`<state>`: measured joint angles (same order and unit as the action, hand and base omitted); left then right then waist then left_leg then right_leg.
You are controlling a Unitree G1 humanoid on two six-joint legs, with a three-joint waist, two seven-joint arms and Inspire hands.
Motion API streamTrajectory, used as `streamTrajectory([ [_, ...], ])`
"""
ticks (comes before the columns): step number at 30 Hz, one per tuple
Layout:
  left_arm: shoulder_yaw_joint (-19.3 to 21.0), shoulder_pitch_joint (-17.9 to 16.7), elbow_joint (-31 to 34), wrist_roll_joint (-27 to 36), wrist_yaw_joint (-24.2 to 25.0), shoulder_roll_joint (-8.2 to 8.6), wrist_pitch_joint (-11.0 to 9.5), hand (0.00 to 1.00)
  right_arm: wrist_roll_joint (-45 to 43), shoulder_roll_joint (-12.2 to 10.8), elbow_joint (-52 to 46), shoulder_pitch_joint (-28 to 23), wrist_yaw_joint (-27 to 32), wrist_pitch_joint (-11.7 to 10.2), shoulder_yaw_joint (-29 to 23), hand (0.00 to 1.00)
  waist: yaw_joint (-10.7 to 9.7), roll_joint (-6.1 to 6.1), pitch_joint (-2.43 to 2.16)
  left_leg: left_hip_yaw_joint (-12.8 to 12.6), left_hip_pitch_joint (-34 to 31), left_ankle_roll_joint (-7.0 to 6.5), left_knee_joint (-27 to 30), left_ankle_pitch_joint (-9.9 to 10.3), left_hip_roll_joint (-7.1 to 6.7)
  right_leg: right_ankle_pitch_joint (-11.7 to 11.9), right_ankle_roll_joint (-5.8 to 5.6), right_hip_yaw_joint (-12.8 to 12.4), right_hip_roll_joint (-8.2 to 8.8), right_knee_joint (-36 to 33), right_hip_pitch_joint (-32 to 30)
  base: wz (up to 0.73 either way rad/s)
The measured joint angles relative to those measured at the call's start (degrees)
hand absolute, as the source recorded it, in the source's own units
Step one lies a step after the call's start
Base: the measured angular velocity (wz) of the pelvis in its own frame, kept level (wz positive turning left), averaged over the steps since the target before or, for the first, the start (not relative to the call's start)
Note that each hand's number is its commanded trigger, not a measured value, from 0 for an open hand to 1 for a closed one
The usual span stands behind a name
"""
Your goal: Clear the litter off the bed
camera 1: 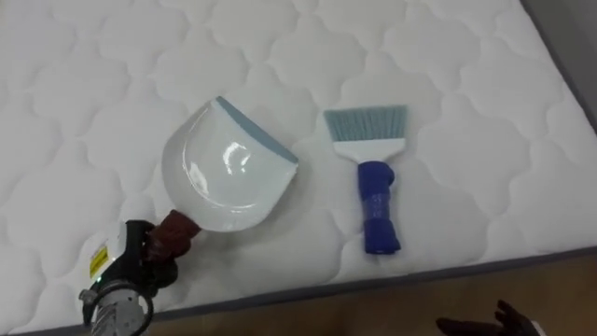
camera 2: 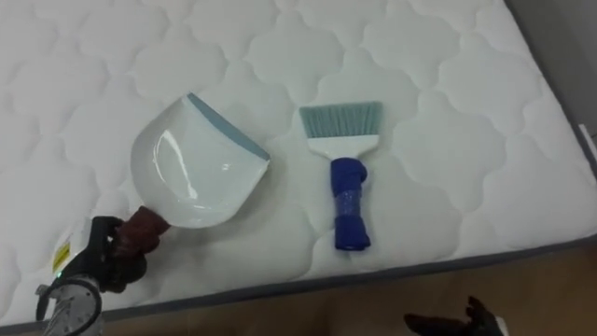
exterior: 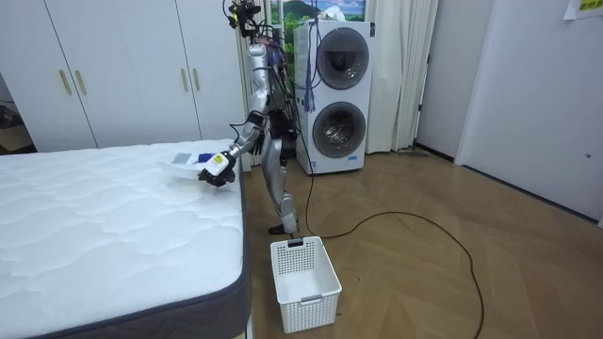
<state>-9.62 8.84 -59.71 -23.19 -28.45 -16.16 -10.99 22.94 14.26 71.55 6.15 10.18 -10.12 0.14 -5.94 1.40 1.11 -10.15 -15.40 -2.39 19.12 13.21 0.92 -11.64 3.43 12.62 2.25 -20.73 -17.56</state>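
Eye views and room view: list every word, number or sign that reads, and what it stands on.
Yellow label on the left hand: too small to read.
Yellow note at the room view's upper right: too blurred to read.
Dustpan, brush: no text shows.

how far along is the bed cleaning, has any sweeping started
Early. Done: the left hand grips the reddish handle of the white plastic dustpan and holds it over the white quilted mattress. In hand: just that pan. Left: the blue-handled brush with pale blue bristles lies untouched on the mattress beside the pan, and the right hand is low, off the bed's edge, so sweeping looks not yet begun.
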Motion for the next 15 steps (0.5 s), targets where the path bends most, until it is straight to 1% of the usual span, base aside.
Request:
streamTrajectory([
  [3, -0.2, -0.5, 0.0, 0.0, 0.0, -0.04, 0.0, 1.0, -0.2, 0.2, -2.7, -0.1, 2.6, -0.4, -0.5, 0.0, 0.1, -0.01, 0.0, -0.1, 0.0, 0.0, -0.3, 0.0, -0.04, 0.0, -0.01, -0.1, 0.0, 0.1, -0.2, -0.03],
  [5, -0.2, -2.2, 1.5, 0.0, 0.0, -0.26, -0.1, 1.0, -0.2, 0.2, -4.7, -0.1, 4.3, -0.8, -1.2, 0.0, 0.2, -0.08, -0.05, -0.8, 0.1, 0.0, -0.5, 0.0, 0.01, 0.0, -0.02, -0.8, -0.07, -0.1, -0.6, -0.15],
  [6, -0.2, -3.5, 2.7, 0.0, 0.0, -0.31, -0.3, 1.0, -0.2, 0.2, -5.7, -0.2, 6.0, -1.7, -1.5, 0.0, 0.2, -0.07, -0.05, -0.8, 0.0, 0.0, -0.6, 0.0, 0.01, 0.0, -0.03, -1.0, -0.08, -0.1, -0.7, -0.09],
  [7, -0.2, -4.3, 3.4, 0.0, 0.0, -0.32, -0.5, 1.0, -0.2, 0.2, -6.6, -0.3, 7.7, -2.1, -1.5, 0.0, 0.2, -0.11, -0.07, -0.8, -0.1, 0.0, -0.6, 0.0, 0.01, 0.0, -0.03, -1.0, -0.08, -0.1, -0.9, -0.03],
  [9, -0.2, -4.8, 3.5, 0.0, 0.0, -0.33, -0.5, 1.0, 0.0, 0.3, -7.6, -0.5, 9.9, -3.0, -1.6, 0.0, 0.2, -0.18, -0.11, -0.8, -0.2, 0.0, -0.6, 0.0, 0.03, 0.0, -0.03, -0.9, -0.08, -0.1, -0.9, 0.0],
  [11, -0.2, -5.2, 3.5, 0.0, 0.0, -0.37, -0.6, 1.0, 0.0, 0.2, -9.6, -0.6, 12.0, -3.1, -3.2, 0.0, 0.3, -0.21, -0.13, -0.9, -0.2, -0.01, -0.7, 0.0, 0.01, 0.0, -0.03, -1.1, -0.07, -0.3, -1.1, -0.04],
  [13, -0.1, -5.5, 3.8, -0.1, 0.0, -0.42, -0.6, 1.0, -0.7, 0.2, -13.5, -0.5, 16.5, -3.3, -5.5, 0.0, 1.1, -0.32, -0.14, -1.6, -0.3, -0.02, -0.7, 0.0, 0.01, 0.0, -0.03, -1.4, -0.01, -1.0, -1.8, -0.16],
  [14, -0.1, -5.8, 4.4, -0.1, 0.0, -0.42, -0.6, 1.0, -0.8, 0.2, -14.5, -0.5, 17.6, -3.5, -5.9, 0.0, 1.2, -0.32, -0.14, -1.8, -0.2, -0.02, -0.7, 0.0, 0.03, 0.0, -0.03, -1.5, -0.01, -0.9, -1.9, -0.13],
  [15, -0.1, -6.7, 6.1, -0.2, 0.0, -0.44, -0.6, 1.0, -1.1, 0.2, -16.5, -0.6, 19.7, -4.4, -6.0, 0.0, 1.3, -0.36, -0.17, -2.0, -0.2, -0.02, -0.7, 0.0, 0.02, 0.0, -0.03, -1.6, -0.01, -1.0, -1.9, -0.06],
])
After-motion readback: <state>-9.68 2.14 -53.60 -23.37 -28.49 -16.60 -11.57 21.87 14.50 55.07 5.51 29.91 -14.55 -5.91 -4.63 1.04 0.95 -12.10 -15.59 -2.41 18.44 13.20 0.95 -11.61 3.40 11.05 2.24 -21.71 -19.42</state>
